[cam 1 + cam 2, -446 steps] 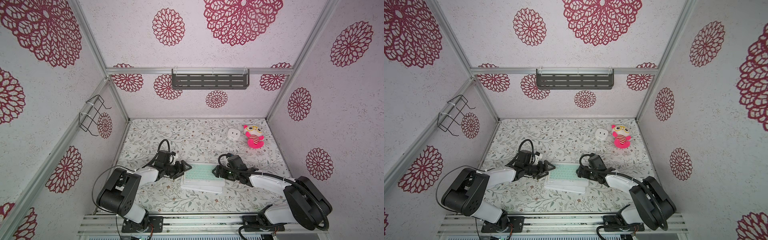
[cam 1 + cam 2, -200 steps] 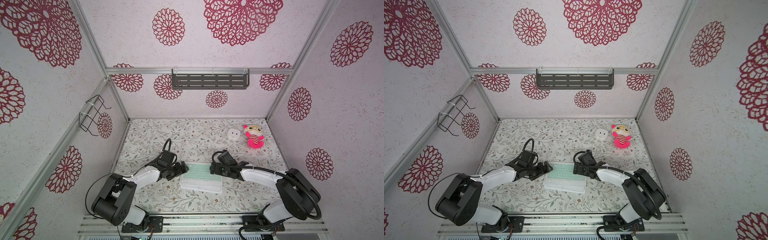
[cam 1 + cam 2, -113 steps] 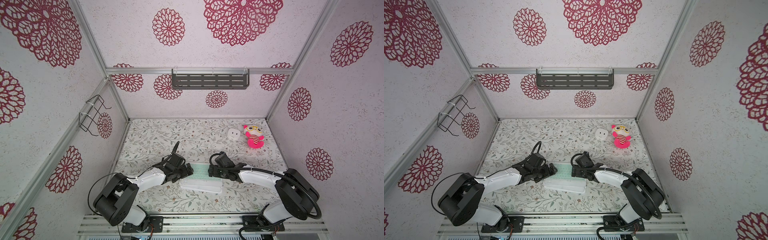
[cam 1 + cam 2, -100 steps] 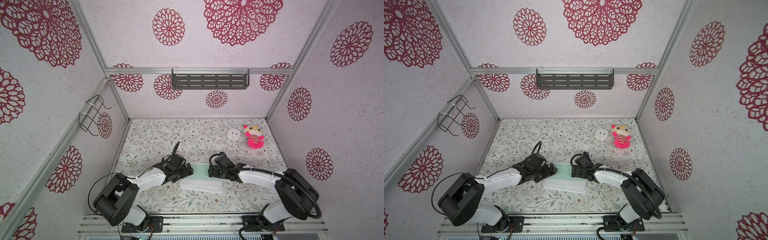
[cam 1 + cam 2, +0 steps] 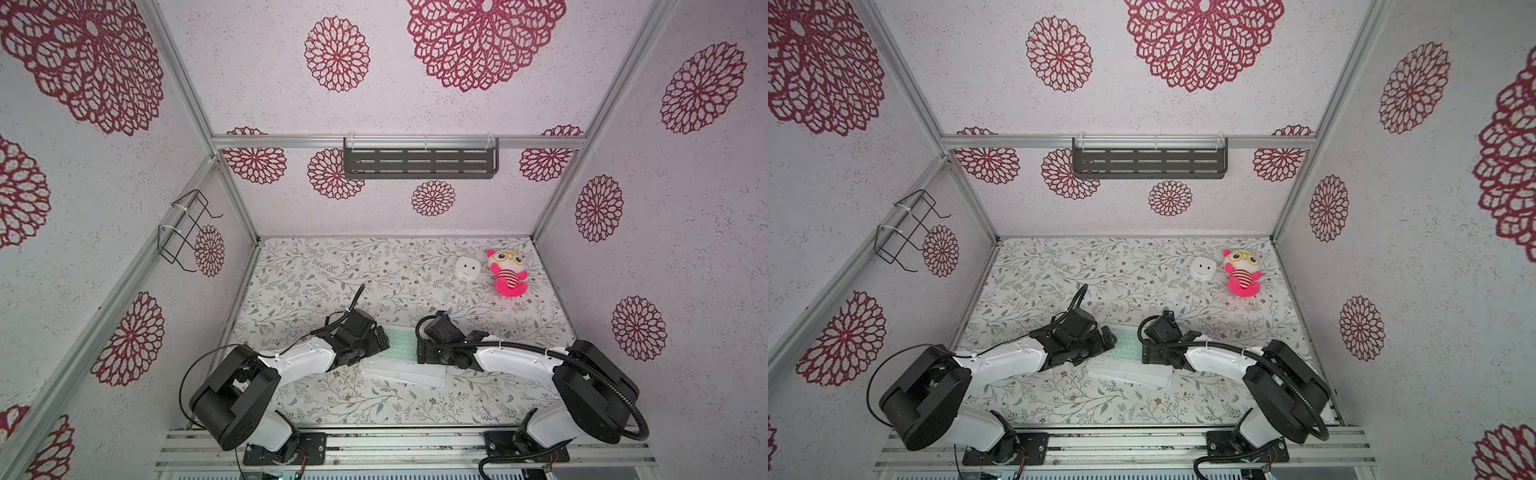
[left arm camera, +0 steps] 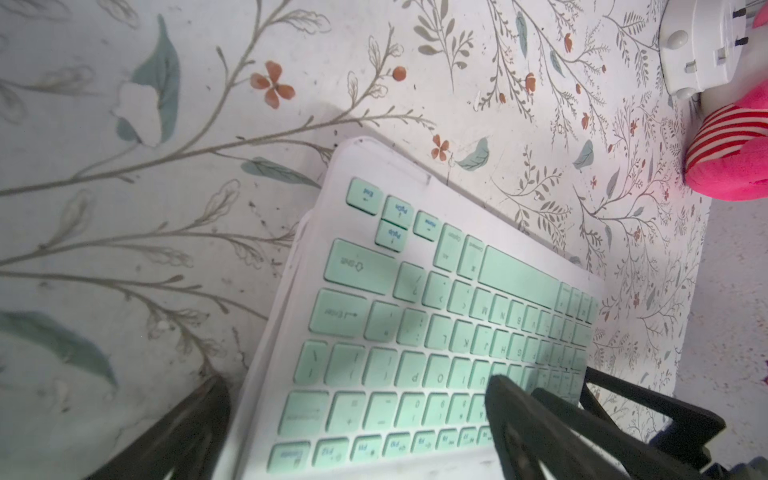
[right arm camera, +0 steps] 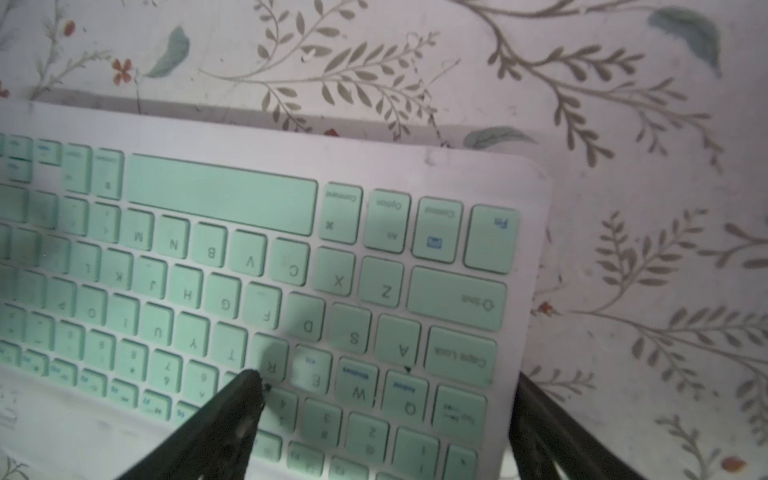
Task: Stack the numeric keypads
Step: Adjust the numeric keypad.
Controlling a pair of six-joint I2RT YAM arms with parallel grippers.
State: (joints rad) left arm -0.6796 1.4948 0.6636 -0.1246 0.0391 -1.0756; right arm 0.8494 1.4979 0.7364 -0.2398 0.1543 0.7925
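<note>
Floral counter [image 5: 332,270], mint keypad [image 5: 401,349] topping the stack [image 5: 403,374] — left hand [image 5: 377,341] and right hand [image 5: 422,353] released, straddling its ends; a clumsy retreat could drag it askew

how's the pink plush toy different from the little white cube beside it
Colour: the plush toy is hot pink with red-and-white stripes and yellow glasses; the white cube is plain white with two small dark marks. Shape: the toy is soft and rounded, the cube boxy. Size: the toy is bigger. Both sit side by side near the table's far right corner.
</note>
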